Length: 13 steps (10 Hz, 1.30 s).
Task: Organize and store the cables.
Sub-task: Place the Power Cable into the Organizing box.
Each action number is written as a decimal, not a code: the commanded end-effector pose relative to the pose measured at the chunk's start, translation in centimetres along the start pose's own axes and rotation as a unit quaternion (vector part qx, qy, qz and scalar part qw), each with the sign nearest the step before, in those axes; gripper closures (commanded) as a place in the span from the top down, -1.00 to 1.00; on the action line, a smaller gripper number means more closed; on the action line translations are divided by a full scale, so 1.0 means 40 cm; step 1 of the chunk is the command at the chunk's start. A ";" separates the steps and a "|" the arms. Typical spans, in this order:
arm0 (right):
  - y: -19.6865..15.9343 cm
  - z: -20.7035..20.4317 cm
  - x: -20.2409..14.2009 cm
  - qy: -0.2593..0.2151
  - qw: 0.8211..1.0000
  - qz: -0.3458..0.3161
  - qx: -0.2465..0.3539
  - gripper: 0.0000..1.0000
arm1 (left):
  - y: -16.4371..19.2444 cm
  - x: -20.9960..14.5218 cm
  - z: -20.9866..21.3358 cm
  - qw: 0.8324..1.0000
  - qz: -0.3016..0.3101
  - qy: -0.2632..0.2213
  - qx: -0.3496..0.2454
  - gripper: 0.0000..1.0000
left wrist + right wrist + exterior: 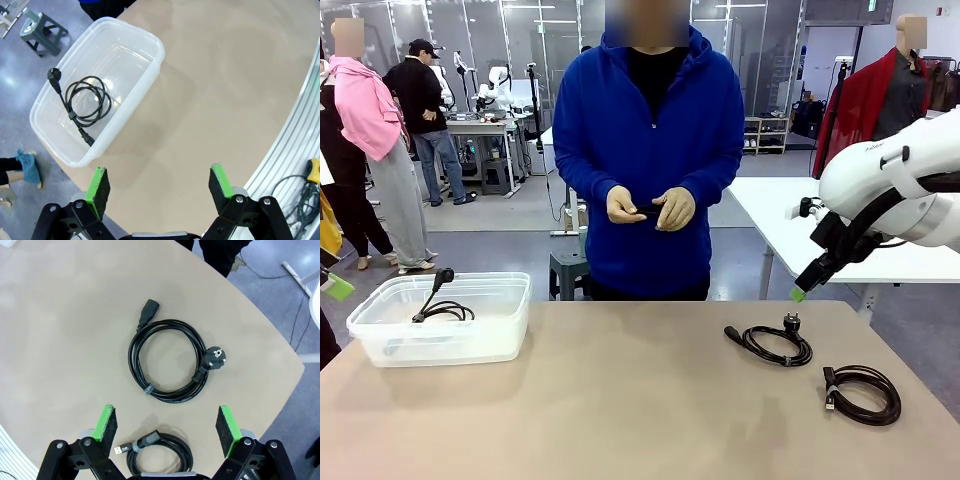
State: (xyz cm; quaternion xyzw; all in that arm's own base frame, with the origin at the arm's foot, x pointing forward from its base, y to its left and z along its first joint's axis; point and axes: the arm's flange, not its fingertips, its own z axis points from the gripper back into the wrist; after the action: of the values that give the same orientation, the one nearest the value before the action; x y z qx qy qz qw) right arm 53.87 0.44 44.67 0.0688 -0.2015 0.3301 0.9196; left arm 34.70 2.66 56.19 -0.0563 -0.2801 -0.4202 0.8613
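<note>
**Both claws spread wide, two cables on the bench, one in the tub**

Our right claw (166,412) hangs over the bench (60,315) with its jaws fully apart and nothing between them. Straight ahead of it lies a coiled power cable (167,360). Its socket end points away from the claw, and its round plug sticks out toward the finger at the right of the wrist view.

Closer in, between the fingers, sits a USB cable (160,452) with its plug pointing at the other finger. The claw's body and the bottom edge cut off much of that coil, so we cannot make out its far end.

Our left claw (159,172) is just as wide and empty. Ahead of it, off toward its left-hand finger, stands a clear tub (145,37) holding a third cable (87,102). That cable's two loose ends run crosswise to the tub's length.

Across the bench, a person (650,120) holds something small and dark in both hands (672,208); we cannot tell what it is.
</note>
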 end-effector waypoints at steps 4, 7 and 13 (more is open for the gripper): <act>0.000 0.000 0.000 0.000 1.000 0.000 0.000 1.00 | -0.003 0.002 0.002 1.000 -0.002 0.003 0.004 1.00; 0.004 0.002 -0.001 0.002 1.000 0.001 0.001 1.00 | -0.003 0.002 0.002 1.000 -0.002 0.003 0.004 1.00; -0.006 -0.123 0.066 0.083 0.990 0.114 0.031 1.00 | -0.003 0.002 0.002 1.000 -0.002 0.003 0.004 1.00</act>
State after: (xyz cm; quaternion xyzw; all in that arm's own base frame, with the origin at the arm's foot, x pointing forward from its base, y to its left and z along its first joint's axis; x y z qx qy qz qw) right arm 56.30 3.52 41.23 0.0532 -0.1339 0.4156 0.8981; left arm 34.70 2.66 56.19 -0.0563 -0.2802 -0.4202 0.8613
